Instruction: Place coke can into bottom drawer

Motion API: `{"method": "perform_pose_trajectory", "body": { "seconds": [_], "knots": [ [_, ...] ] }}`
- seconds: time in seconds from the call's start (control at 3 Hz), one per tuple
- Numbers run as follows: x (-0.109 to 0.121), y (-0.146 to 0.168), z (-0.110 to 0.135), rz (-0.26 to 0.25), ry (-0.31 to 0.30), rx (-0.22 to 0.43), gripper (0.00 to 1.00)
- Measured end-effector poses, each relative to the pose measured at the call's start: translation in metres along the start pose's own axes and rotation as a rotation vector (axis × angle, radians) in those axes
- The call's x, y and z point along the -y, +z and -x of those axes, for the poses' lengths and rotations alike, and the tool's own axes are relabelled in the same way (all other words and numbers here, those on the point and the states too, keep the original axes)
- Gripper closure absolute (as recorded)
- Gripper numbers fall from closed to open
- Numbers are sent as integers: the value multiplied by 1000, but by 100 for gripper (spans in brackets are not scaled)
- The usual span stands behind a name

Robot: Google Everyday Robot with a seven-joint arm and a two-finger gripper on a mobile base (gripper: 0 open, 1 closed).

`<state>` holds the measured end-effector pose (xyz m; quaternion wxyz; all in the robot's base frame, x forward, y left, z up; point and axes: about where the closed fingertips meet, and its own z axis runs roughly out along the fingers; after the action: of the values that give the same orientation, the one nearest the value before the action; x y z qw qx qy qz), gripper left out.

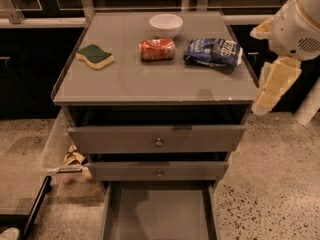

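Lying on its side near the middle of the cabinet top (150,86), the coke can (157,49) rests between a green sponge (95,56) and a blue-and-white snack bag (212,52), just in front of a white bowl (166,24). The bottom drawer (157,211) stands pulled out. The gripper (264,101) hangs beyond the top's right edge, apart from the can; it is spread.

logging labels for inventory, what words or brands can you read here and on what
No text can be quoted.
coke can, on its side on the cabinet top: white lettering, too blurred to read.
snack bag beside it: white print, unreadable.
gripper, right of the cabinet top: no text visible.
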<state>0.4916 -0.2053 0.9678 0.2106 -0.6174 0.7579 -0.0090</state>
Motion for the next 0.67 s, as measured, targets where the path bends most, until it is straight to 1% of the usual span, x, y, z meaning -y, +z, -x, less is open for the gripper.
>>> {"method": "perform_pose_trajectory", "body": {
  "seconds": [0.33,0.67],
  "knots": [
    [37,18,30,-73,-100,134,0],
    [68,35,57,-97,-195,220,0]
  ]
}}
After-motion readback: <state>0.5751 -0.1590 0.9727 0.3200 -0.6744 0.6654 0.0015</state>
